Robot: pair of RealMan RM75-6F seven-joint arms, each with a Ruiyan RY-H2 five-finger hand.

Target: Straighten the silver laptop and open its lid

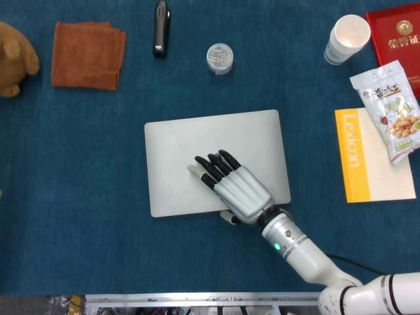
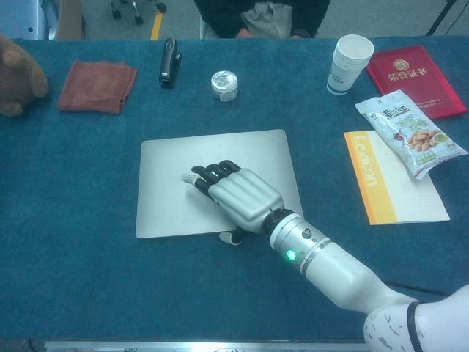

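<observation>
The silver laptop [image 1: 190,141] lies closed on the blue table, its long edges slightly tilted from the table's front edge. My right hand [image 1: 236,190] rests palm-down on the lid near its front edge, dark fingertips spread toward the lid's middle. Its thumb [image 1: 227,216] sits at the laptop's front edge. The chest view shows the same hand [image 2: 236,194] flat on the laptop [image 2: 183,158], with the thumb [image 2: 231,236] just off the front edge. The lid looks flat and shut. My left hand is out of both views.
At the back lie a brown cloth [image 1: 88,54], a black stapler [image 1: 161,27] and a round tin [image 1: 220,58]. A paper cup [image 1: 346,38], red booklet [image 1: 397,29], snack bag [image 1: 392,108] and yellow-white book [image 1: 367,157] fill the right. A plush toy [image 1: 13,59] is far left.
</observation>
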